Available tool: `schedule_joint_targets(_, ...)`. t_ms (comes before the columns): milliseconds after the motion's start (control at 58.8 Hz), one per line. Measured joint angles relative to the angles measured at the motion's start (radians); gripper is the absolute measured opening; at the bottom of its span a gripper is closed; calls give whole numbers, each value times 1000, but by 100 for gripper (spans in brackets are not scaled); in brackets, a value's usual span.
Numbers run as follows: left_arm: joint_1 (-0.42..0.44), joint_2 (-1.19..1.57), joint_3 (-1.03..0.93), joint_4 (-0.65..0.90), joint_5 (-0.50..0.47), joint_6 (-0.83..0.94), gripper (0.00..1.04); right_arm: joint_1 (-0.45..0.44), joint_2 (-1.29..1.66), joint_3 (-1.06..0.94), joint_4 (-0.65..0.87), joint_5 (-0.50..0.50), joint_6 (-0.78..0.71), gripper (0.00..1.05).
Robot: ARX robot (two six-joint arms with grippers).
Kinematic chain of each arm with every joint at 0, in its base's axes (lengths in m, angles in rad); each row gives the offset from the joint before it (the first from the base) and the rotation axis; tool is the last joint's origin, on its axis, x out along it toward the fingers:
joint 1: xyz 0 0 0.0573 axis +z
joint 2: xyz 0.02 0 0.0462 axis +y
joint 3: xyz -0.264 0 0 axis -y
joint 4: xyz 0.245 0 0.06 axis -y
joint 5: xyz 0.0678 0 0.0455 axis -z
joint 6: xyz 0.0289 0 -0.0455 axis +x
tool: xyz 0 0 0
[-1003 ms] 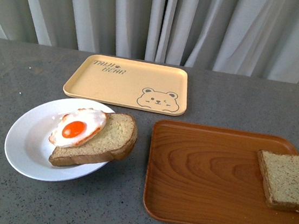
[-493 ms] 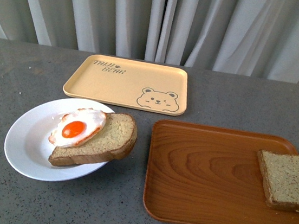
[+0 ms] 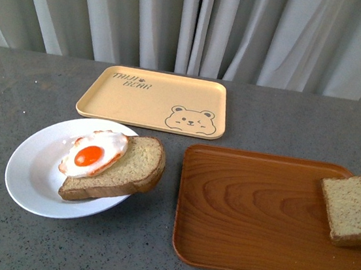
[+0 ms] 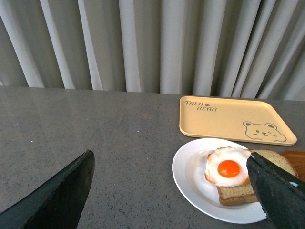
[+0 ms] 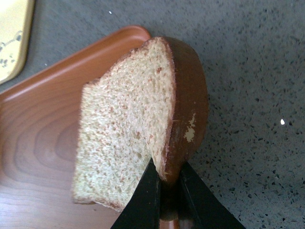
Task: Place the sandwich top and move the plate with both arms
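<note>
The sandwich top (image 3: 356, 208), a bare brown wholegrain slice, hangs tilted over the right end of the wooden tray (image 3: 249, 216). My right gripper (image 5: 167, 174) is shut on the sandwich top (image 5: 126, 138), pinching its dark crust edge between both black fingers (image 5: 143, 200). The white plate (image 3: 31, 169) sits at the left and holds a bread slice topped with a fried egg (image 3: 92, 154). My left gripper (image 4: 170, 157) is open above the table, its fingers (image 4: 62, 195) spread wide, with the plate (image 4: 190, 176) ahead of its right finger. Neither arm shows in the front view.
A pale yellow bear-printed tray (image 3: 152, 98) lies at the back, behind the plate. The wooden tray (image 5: 38, 138) fills the right front of the grey speckled table (image 3: 152, 257). Grey curtains hang behind the table.
The sandwich top has risen off the wooden tray, tilted and shifted right. The plate, the egg slice and both trays have not moved.
</note>
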Motion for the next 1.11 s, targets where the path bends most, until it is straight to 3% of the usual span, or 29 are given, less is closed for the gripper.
schedule_joint_targets(136, 0, 0, 0, 0, 0, 0, 96, 42, -186, -10, -53, -12, 71, 3)
schedule_joint_targets(340, 0, 0, 0, 0, 0, 0, 96, 337, -349, 22, -101, 116, 168, 3)
schedule_joint_targets(459, 0, 0, 0, 0, 0, 0, 96, 528, -288, 110, -78, 227, 224, 3)
schedule_joint_targets(663, 0, 0, 0, 0, 0, 0, 96, 756, -102, 249, -13, 365, 335, 3)
schedule_joint_targets(867, 0, 0, 0, 0, 0, 0, 96, 911, 47, 362, 18, 455, 411, 3)
schedule_joint_targets(1105, 0, 0, 0, 0, 0, 0, 96, 1007, 188, 440, 34, 518, 490, 3)
